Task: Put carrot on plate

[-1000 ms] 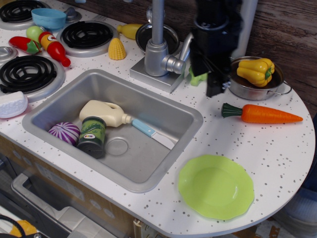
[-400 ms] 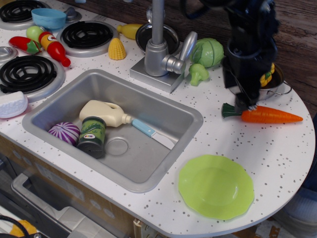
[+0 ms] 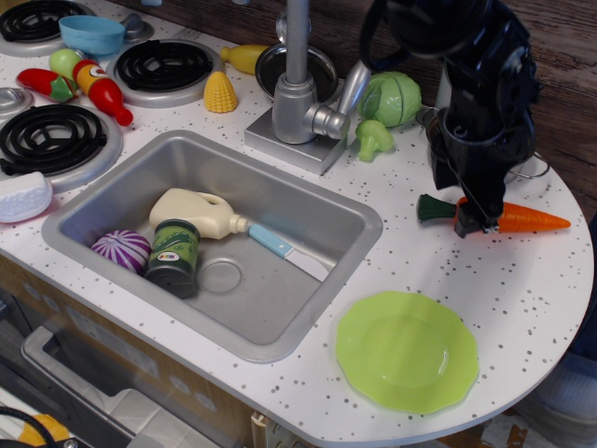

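Carrot (image 3: 527, 218) flat on the bench (image 3: 522, 289), right side, near the rounded edge. Long axis roughly left-right, tip pointing right, dark green stem end pointing left toward the sink (image 3: 112, 201). Middle hidden behind the tool (image 3: 478, 219), down at the thick end just right of the stem; fingers apart, but cannot tell whether clamped on the carrot, fingers lost against the black body.

Plate (image 3: 408, 351) flat and bare, nearer the front edge, well apart from the carrot, below and to its left.

Steel pan (image 3: 536, 168) behind the arm, mostly hidden; contents not visible. Cabbage (image 3: 392, 98) and broccoli (image 3: 373, 138) left of the arm, beside the tap (image 3: 298, 93).

In the sink: cream bottle (image 3: 198, 213) lying on its side, green can (image 3: 173, 257) leaning against it, purple onion (image 3: 121, 250) just beside the can, knife (image 3: 284, 249) with a blue handle on the floor near the drain.

Farther left, corn (image 3: 220, 92) between a burner and the tap, blue bowl (image 3: 91, 34) at the back.
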Tool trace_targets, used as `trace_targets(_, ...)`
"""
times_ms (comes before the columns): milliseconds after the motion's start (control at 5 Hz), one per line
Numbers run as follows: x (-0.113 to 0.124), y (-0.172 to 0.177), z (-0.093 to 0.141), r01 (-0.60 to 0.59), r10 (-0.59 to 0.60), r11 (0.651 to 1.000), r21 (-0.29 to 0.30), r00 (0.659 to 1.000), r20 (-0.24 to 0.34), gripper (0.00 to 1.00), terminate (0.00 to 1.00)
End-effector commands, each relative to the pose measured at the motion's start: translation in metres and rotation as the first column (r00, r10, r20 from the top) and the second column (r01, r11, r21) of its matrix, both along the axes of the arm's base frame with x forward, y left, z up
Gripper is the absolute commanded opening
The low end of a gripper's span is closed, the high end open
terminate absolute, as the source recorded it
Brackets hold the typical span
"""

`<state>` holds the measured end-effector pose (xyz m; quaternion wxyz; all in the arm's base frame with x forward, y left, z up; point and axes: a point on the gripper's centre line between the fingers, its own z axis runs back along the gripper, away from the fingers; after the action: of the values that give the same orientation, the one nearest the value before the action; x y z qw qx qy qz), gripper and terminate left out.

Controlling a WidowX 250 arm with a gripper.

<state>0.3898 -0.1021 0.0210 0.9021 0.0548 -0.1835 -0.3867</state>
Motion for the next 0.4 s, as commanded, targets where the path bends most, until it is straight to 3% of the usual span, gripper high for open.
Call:
trace_targets(0, 0.0182, 0.0091, -0.0017, 0.027, -0.025, 0.999, -0.032, 0.998, 0.061, 1.0, 0.0)
trace_targets(200, 0.0216, 0.0067, -0.0083, -0.038, 0.043, 0.996, -0.082, 0.997, 0.061, 1.0, 0.0)
